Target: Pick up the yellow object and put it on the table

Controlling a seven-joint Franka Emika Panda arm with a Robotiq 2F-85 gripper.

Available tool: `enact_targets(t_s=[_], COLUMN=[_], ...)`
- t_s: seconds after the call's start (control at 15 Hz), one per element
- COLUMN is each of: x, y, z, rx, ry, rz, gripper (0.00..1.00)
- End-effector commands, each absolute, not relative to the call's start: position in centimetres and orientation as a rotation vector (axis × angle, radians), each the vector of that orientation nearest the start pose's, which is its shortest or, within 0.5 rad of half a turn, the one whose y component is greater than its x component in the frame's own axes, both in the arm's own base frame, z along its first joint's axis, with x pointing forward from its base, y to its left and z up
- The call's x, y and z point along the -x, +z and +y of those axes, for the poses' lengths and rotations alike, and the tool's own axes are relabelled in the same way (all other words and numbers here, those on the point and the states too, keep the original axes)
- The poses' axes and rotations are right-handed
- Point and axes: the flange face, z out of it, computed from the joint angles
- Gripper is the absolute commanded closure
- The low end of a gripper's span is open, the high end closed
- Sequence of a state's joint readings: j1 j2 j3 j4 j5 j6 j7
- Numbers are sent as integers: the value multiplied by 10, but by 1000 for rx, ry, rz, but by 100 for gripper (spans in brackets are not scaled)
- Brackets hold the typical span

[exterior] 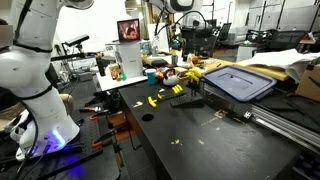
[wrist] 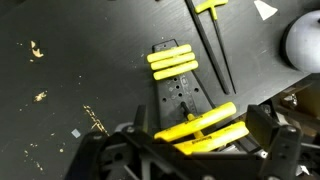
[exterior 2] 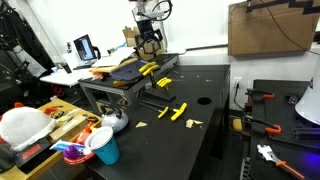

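Two yellow T-handle tools (wrist: pixel 196 124) lie side by side on a black perforated holder (wrist: pixel 180 95), right between my fingers in the wrist view. My gripper (wrist: pixel 200 140) is open, with one finger on each side of them, not touching. In an exterior view it (exterior 2: pixel 150 40) hangs over the raised rack at the table's far end. Three more yellow bars (wrist: pixel 172 62) sit further along the holder. Other yellow T-tools lie on the black table (exterior 2: pixel 170 145), seen in both exterior views (exterior: pixel 155 100) (exterior 2: pixel 166 110).
A round hole (exterior 2: pixel 203 99) is in the tabletop. A grey-blue lid (exterior: pixel 240 82) and a yellowish wooden board lie beside the rack. A white kettle (exterior 2: pixel 115 122) and a teal cup (exterior 2: pixel 105 148) stand on the black table. Thin dark shafts (wrist: pixel 212 45) lie near the holder.
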State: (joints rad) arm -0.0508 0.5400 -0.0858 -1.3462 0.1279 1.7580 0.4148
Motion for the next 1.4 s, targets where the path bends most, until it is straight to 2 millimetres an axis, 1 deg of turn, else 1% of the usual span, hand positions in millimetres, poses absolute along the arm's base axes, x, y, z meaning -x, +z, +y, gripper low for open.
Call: enact_targets(t_s=[0.0,0.13,0.4,0.73,0.93,1.2,1.27,1.33], x=[-711,-718,-726,-733,-735,-732,-732,-732], y=[401,396,387,387,390,403,391,392], z=[-66,-65,-67,-69,-70,-70,-70,-70], rx=[2868,2822,2754,2689,2664,2669,2702,2701], ry=[228,227,232,185,175,140,168,161], rz=[1030,1130,1254,1393,1436,1407,1404,1403], gripper=[0,0,0,0,0,0,0,0])
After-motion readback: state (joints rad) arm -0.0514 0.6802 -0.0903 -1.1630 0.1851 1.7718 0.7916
